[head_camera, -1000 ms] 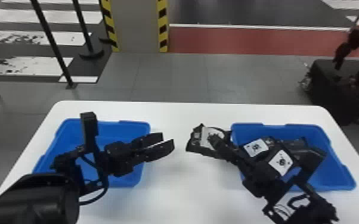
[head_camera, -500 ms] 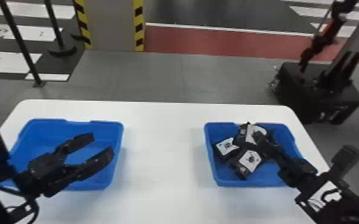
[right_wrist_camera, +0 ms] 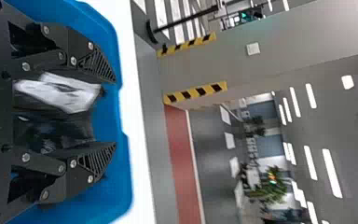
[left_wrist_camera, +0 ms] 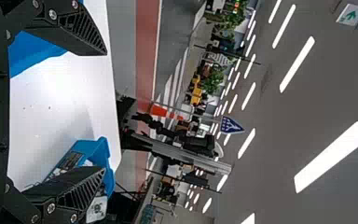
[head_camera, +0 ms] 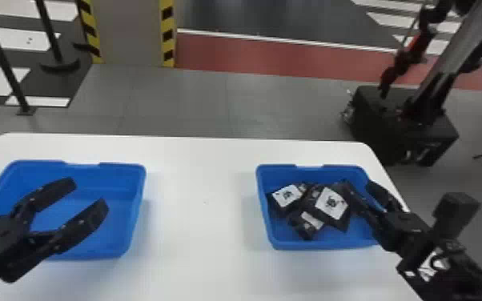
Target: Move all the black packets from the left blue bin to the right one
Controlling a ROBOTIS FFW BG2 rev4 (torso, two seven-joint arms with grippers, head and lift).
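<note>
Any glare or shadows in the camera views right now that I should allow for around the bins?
Head view: soft shadows on the white table beside the right blue bin and the left blue bin. Left wrist view: bright ceiling lights, plus a grey shadow on the table near the right bin. Right wrist view: ceiling lights glare too, and the table edge looks nearly washed out.

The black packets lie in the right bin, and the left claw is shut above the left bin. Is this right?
Not shut: the head view shows the left claw open above the left bin; the black packets lie in the right bin.
</note>
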